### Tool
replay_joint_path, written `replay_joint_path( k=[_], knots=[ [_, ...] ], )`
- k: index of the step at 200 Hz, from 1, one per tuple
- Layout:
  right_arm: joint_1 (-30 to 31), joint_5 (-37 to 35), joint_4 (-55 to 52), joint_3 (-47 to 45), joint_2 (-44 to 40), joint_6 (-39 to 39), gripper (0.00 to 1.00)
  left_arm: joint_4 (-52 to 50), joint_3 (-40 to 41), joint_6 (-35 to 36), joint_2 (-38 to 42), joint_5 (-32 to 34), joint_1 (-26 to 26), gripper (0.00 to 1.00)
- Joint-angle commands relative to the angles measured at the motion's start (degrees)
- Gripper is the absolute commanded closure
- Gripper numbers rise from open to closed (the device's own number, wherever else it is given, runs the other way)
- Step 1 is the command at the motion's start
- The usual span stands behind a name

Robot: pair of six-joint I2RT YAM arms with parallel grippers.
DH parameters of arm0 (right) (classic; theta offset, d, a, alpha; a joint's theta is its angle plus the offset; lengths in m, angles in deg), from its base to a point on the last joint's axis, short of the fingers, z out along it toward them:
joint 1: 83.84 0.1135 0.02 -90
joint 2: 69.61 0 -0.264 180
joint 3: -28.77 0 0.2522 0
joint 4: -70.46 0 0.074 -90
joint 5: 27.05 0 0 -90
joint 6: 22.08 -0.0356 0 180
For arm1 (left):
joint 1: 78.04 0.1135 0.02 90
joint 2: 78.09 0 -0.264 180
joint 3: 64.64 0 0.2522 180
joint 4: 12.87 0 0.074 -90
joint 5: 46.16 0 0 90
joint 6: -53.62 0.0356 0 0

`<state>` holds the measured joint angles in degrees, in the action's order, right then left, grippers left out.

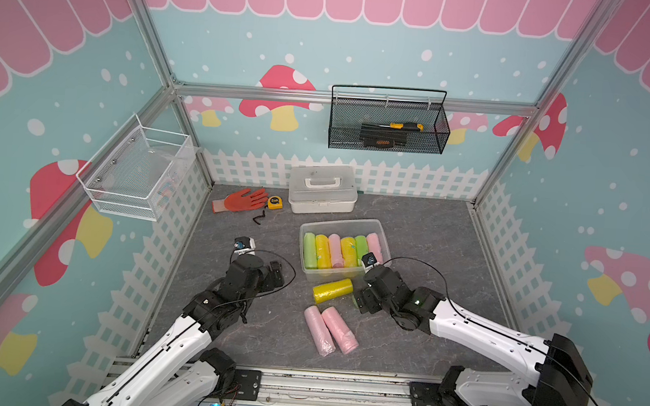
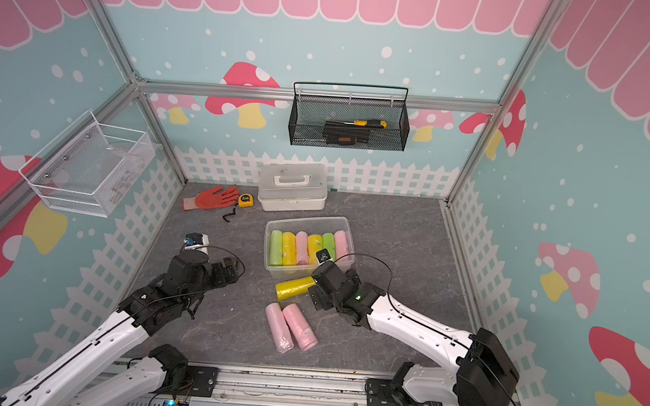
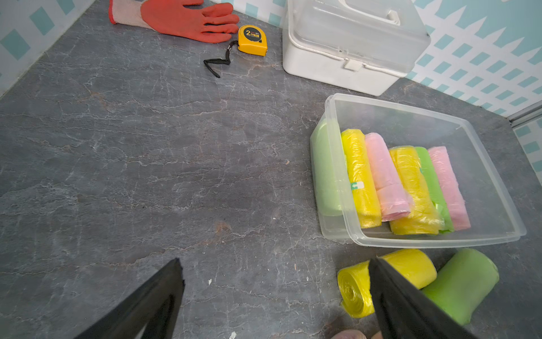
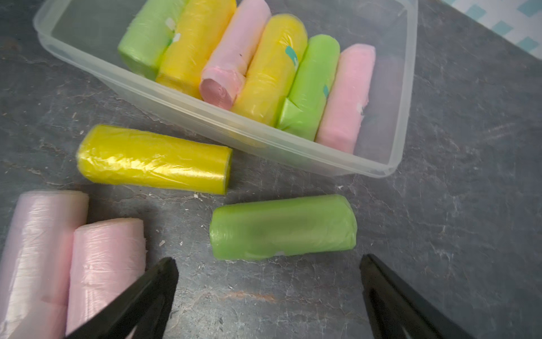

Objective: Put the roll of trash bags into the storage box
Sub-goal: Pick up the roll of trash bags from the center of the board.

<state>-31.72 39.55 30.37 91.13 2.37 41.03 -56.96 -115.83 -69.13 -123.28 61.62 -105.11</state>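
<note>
The right end effector (image 4: 268, 262) has its black fingers spread wide and grips nothing. The loose green plastic-wrapped roll of trash bags (image 4: 283, 227) lies on the grey marbled bench (image 4: 469, 205) just ahead of the fingertips, beside the clear rectangular plastic storage box (image 4: 407, 82) holding six rolls. The left end effector (image 3: 275, 261) is equally wide apart and empty — a loose yellow roll (image 3: 353, 290) shows partly behind one finger.

The clear storage box (image 3: 440, 129) stands mid-table, holding six rolls (image 4: 272, 67) side by side. A yellow roll (image 4: 152, 160), a green roll (image 4: 283, 227) and two pink rolls (image 4: 108, 258) lie flat beside it.
</note>
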Motion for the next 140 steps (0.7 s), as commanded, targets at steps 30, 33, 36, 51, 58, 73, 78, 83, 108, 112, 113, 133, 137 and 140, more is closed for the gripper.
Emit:
replay_joint_path(
  k=[30,33,36,51,58,73,78,83,108,112,113,133,137,140],
  knots=[
    [-5.8,0.3,-4.0,-5.3,-4.3,-22.1,0.02,0.0,-1.7,0.7,-1.3,0.2,0.4,0.01],
    [-6.3,0.5,-4.1,-5.7,-4.4,-23.4,0.02,-0.1,-1.7,0.7,-1.3,0.2,0.4,0.01],
    [-6.9,0.5,-4.2,-6.1,-4.5,-24.8,0.02,-0.1,-1.7,0.7,-1.3,0.2,0.4,0.01],
    [-9.1,1.5,-5.2,-6.7,-4.3,-29.7,0.03,-0.1,-1.6,0.5,-1.0,0.2,0.5,0.01],
    [-10.0,2.8,-5.1,-6.4,-3.9,-30.0,0.03,-0.2,-1.6,0.4,-0.9,0.2,0.5,0.01],
    [-11.1,4.1,-5.7,-5.9,-2.8,-31.9,0.02,0.0,-1.7,0.3,-0.7,0.2,0.5,0.01],
    [-11.4,4.8,-5.5,-5.7,-2.5,-32.2,0.01,0.0,-1.7,0.3,-0.6,0.2,0.6,0.01],
    [-11.7,5.6,-5.4,-5.6,-1.9,-32.6,0.01,0.0,-1.7,0.2,-0.7,0.2,0.6,0.01],
    [-12.4,10.0,-2.4,-5.2,0.5,-32.7,0.01,0.0,-1.8,0.2,-0.8,0.2,0.6,0.01],
    [-12.4,10.8,-1.9,-5.2,0.9,-32.6,0.01,0.0,-1.8,0.2,-0.9,0.2,0.6,0.01],
    [-12.5,11.0,-1.7,-5.1,1.0,-32.6,0.01,0.0,-1.8,0.2,-0.9,0.2,0.6,0.01],
    [-12.6,12.8,-1.0,-4.6,3.0,-35.6,0.01,0.0,-1.8,0.3,-1.0,0.2,0.6,0.01],
    [-12.7,13.2,-1.0,-4.5,3.4,-36.3,0.01,0.0,-1.8,0.3,-1.0,0.2,0.6,0.01],
    [-12.7,13.3,-1.0,-4.3,3.7,-36.8,0.01,0.1,-1.7,0.3,-1.0,0.2,0.6,0.01]
  ],
)
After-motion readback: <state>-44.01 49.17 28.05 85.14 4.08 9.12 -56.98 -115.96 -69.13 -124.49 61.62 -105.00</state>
